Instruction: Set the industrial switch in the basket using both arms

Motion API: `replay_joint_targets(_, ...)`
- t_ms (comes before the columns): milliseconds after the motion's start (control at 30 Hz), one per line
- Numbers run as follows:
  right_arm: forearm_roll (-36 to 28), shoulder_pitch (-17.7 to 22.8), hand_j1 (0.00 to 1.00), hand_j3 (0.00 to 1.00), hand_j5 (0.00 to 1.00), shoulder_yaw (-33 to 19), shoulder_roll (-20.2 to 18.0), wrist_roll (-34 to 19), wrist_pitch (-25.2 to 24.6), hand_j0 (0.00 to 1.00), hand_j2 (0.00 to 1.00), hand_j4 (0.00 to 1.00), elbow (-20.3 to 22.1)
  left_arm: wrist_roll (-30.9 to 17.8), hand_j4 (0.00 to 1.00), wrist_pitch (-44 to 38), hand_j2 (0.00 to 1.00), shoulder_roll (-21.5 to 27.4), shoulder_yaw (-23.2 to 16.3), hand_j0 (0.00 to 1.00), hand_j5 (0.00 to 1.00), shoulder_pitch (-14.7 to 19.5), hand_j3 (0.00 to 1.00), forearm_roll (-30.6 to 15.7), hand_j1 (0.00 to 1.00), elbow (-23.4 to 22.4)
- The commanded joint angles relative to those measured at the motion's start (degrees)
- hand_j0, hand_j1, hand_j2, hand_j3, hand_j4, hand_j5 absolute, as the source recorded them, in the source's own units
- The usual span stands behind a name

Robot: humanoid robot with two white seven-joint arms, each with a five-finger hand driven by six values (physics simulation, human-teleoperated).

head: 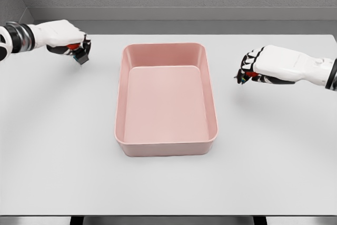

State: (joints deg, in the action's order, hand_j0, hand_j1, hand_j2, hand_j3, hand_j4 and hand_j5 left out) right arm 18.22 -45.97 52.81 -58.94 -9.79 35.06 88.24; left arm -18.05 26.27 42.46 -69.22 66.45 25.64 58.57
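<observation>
A pink rectangular basket [122, 130] sits in the middle of the white table, with nothing inside it. My left hand [79, 48] hovers left of the basket's far corner, fingers curled around a small dark switch with a red part [80, 55]. To the right of the basket my right hand [246, 72] is curled around another small dark switch with red on it [251, 75]. Both switches are mostly hidden by the fingers. Each hand is apart from the basket's rim.
The white table [58, 146] stretches to a front edge near the bottom of the view. A grey wall runs behind it.
</observation>
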Motion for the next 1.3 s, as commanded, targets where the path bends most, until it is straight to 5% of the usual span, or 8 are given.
replay_joint_targets(0, -1.08, -0.09, 0.49, 0.49, 0.49, -0.07, -0.12, 0.04, -0.06, 0.49, 0.49, 0.49, 1.14, -0.85, 0.5, 1.76, 0.5, 0.35, 0.14, 0.5, 0.5, 0.17, 0.5, -1.38, 0.5, 0.93)
replay_joint_targets(300, -1.44, -1.76, 0.49, 0.49, 0.49, 0.01, 0.58, 0.04, -0.06, 0.49, 0.49, 0.49, 3.08, -5.24, 0.5, 4.57, 0.5, 4.65, 0.76, 0.5, 0.5, 3.69, 0.5, -6.92, 0.5, 14.37)
replay_joint_targets(533, -1.44, -1.85, 0.49, 0.49, 0.49, 0.01, 1.73, 0.04, -0.06, 0.49, 0.49, 0.49, 5.8, -10.61, 0.5, 8.73, 0.5, 5.36, 2.43, 0.5, 0.5, 6.77, 0.5, -15.44, 0.5, 15.61)
replay_joint_targets(767, -1.52, -2.64, 0.49, 0.49, 0.49, 0.1, 3.39, 0.04, -0.06, 0.49, 0.49, 0.49, 7.38, -10.69, 0.5, 8.73, 0.5, 7.29, 1.2, 0.5, 0.5, 6.5, 0.5, -15.71, 0.5, 30.2)
replay_joint_targets(1267, -1.52, -2.99, 0.49, 0.49, 0.49, 0.54, 5.24, 0.04, -0.06, 0.49, 0.49, 0.49, 8.09, -10.61, 0.52, 8.73, 0.52, 8.52, -3.02, 0.52, 0.52, 6.06, 0.52, -18.96, 0.52, 39.08)
